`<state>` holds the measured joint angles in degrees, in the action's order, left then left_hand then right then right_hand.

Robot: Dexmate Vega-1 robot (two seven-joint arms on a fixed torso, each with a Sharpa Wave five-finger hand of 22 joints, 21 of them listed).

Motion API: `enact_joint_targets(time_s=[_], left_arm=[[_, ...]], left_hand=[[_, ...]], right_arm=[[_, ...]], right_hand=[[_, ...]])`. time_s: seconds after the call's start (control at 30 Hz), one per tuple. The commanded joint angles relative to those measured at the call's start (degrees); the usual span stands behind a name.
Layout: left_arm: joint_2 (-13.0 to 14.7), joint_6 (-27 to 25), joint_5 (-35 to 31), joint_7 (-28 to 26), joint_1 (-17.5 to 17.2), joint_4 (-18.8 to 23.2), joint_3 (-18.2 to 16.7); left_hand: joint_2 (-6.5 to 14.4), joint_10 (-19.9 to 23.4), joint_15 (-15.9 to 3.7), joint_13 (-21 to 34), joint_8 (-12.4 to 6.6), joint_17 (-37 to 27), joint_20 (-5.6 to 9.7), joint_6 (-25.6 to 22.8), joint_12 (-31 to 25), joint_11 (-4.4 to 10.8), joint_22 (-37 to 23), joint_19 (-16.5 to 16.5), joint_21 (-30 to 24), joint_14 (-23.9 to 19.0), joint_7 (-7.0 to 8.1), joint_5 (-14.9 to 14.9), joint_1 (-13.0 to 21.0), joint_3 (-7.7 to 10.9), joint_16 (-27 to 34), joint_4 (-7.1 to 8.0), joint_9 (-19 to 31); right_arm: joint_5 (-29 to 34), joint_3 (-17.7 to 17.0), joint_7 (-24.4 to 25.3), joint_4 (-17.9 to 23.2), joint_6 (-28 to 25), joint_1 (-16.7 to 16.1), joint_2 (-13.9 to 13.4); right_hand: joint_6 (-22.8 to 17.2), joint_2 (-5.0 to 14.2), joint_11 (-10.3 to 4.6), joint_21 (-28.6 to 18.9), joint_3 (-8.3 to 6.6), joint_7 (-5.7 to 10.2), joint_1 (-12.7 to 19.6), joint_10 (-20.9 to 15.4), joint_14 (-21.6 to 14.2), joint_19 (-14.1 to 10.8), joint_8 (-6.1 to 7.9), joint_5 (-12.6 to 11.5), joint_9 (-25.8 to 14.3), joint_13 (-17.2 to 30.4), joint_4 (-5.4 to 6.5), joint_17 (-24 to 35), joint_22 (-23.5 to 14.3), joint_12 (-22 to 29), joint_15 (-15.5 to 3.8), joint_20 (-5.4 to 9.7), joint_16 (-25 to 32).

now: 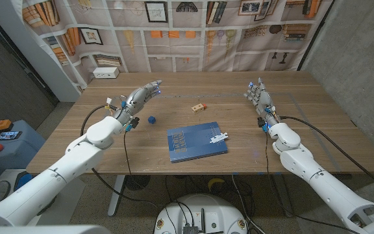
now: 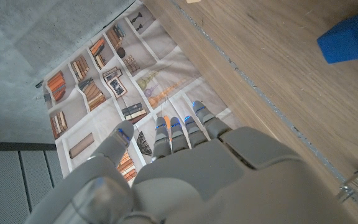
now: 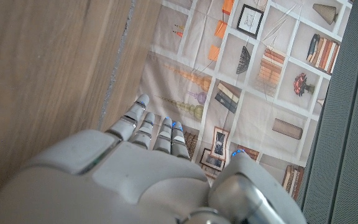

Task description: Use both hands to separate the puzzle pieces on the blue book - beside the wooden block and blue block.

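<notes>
Puzzle pieces: small, pale, flat, with lobed outlines, joined together and lying on the right edge of the book, part of them jutting past it toward the right hand's side. Book: blue, rectangular, thin, with a matte cover and a printed panel near its left side; it lies flat near the middle of the table. Wooden block: small, light, boxy, just beyond the book toward the far edge. Blue block: small, saturated blue, faceted in the left wrist view, on the table to the book's left. Left hand: raised over the table beyond the blue block, fingers stretched out and close together, holding nothing. Right hand: raised near the far right of the table, fingers up and slightly spread, holding nothing. Both hands are well apart from the pieces. Table: brown wood, long grain, smooth. Hazards, as judged: the pieces are thin and slick, so a pull by one hand alone would likely drag the joined pair off the cover; a low approach could push the book into either block; a pinch at the overhanging lobe may tip the pieces off the edge.
</notes>
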<state>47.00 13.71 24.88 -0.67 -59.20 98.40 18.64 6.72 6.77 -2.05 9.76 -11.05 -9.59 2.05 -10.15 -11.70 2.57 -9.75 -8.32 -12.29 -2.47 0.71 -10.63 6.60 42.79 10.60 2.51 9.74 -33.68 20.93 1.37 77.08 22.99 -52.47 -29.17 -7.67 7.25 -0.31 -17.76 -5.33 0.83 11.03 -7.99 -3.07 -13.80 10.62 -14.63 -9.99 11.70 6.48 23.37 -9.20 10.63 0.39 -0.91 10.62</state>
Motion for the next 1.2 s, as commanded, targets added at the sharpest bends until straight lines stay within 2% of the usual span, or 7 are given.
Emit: enact_joint_targets(time_s=[0.03,0.37,0.6,0.7,0.8,1.0,1.2], left_arm=[[3.9,1.5,-9.1,-2.4,-2.0,3.9,-0.7],[5.9,2.0,-16.7,-2.6,-2.0,6.3,-0.1],[6.9,0.7,-19.7,-2.6,-2.7,8.7,0.0],[7.4,0.7,-21.9,-2.6,-2.7,9.5,0.3],[8.0,0.8,-24.1,-2.3,-2.7,10.1,0.6],[8.6,1.2,-27.7,-2.3,-2.9,11.3,1.0],[9.4,1.9,-32.1,-1.3,-2.2,12.1,2.2]], left_hand=[[4.1,0.7,-0.76,0.3,-0.34,-0.1,2.46,-0.6,-0.4,0.01,-0.1,-0.7,0.1,-0.8,0.20,-0.2,-0.3,0.54,0.1,-0.08,0.2],[4.5,1.1,-1.30,0.3,-0.06,-0.1,3.04,-1.0,-0.2,0.24,-0.1,-0.7,0.4,-0.8,1.18,-0.1,0.1,1.12,-0.2,-0.30,0.2],[3.9,1.1,-1.73,0.3,0.12,-0.2,3.46,-1.1,-0.1,0.57,-0.1,-0.7,0.5,-0.8,1.75,0.0,-0.3,0.86,-0.1,0.11,0.2],[3.8,1.0,-2.06,0.3,0.61,-0.2,3.56,-0.1,0.1,0.84,-0.1,-0.6,0.6,-0.8,2.70,0.0,-0.5,0.95,-0.2,0.17,0.2],[3.8,0.7,-2.54,0.2,0.94,-0.2,3.88,0.7,0.4,1.12,-0.1,-0.3,0.8,-0.6,3.35,0.0,-0.5,0.98,-0.4,0.12,0.2],[3.9,0.7,-3.35,0.2,0.92,-0.3,4.38,0.9,0.5,1.42,-0.1,0.3,1.1,0.1,3.56,0.1,-0.7,0.77,-0.5,0.21,0.1],[3.5,0.9,-3.70,0.2,0.74,-0.5,4.83,0.4,0.5,1.90,-0.1,0.4,1.2,0.2,3.77,0.2,-1.4,0.40,-0.4,0.93,0.1]], right_arm=[[0.8,0.1,0.2,-0.2,1.1,0.1,0.2],[2.0,0.0,1.4,0.0,2.3,-0.4,0.5],[2.3,0.1,1.1,-1.2,3.9,-0.1,1.2],[2.2,0.2,0.7,-1.5,4.3,0.1,1.3],[2.3,0.2,0.5,-1.3,4.3,0.1,1.1],[2.0,0.1,-0.2,-0.7,3.7,-0.1,0.3],[1.4,0.1,-1.3,-0.1,2.6,-0.3,-0.6]], right_hand=[[-0.6,0.06,0.03,0.1,-0.41,0.14,0.5,-0.4,-0.3,0.0,0.44,-0.1,-0.2,0.0,0.09,0.0,-0.3,0.5,-0.44,0.38,0.3],[-1.3,0.20,0.06,0.8,-0.69,0.15,0.6,-1.1,-0.4,0.2,0.60,0.0,-0.2,-0.2,-0.08,-0.6,-0.3,0.7,-0.96,0.76,0.5],[-1.7,0.35,0.15,1.3,-0.96,0.08,0.7,-1.6,-0.4,0.4,0.69,0.0,-0.2,-0.3,-0.23,-1.0,-0.3,0.9,-1.12,1.01,0.5],[-1.8,0.40,0.20,1.5,-1.04,0.09,0.7,-1.6,-0.4,0.6,0.68,0.0,-0.2,-0.3,-0.27,-1.1,-0.3,0.9,-1.19,1.22,0.5],[-1.9,0.41,0.07,1.7,-1.13,0.12,0.8,-1.6,-0.3,0.6,0.65,0.1,-0.2,-0.3,-0.33,-1.2,-0.3,0.8,-1.41,1.38,0.5],[-1.9,0.41,0.02,2.1,-1.26,0.08,0.8,-1.4,-0.2,0.8,0.61,0.1,-0.2,-0.4,-0.41,-1.5,-0.3,0.7,-1.63,1.88,0.4],[-1.8,0.38,-0.13,2.6,-1.34,0.07,0.7,-1.0,0.2,1.3,0.46,0.2,-0.2,-0.5,-0.44,-1.8,-0.3,0.5,-1.83,2.20,0.3]])
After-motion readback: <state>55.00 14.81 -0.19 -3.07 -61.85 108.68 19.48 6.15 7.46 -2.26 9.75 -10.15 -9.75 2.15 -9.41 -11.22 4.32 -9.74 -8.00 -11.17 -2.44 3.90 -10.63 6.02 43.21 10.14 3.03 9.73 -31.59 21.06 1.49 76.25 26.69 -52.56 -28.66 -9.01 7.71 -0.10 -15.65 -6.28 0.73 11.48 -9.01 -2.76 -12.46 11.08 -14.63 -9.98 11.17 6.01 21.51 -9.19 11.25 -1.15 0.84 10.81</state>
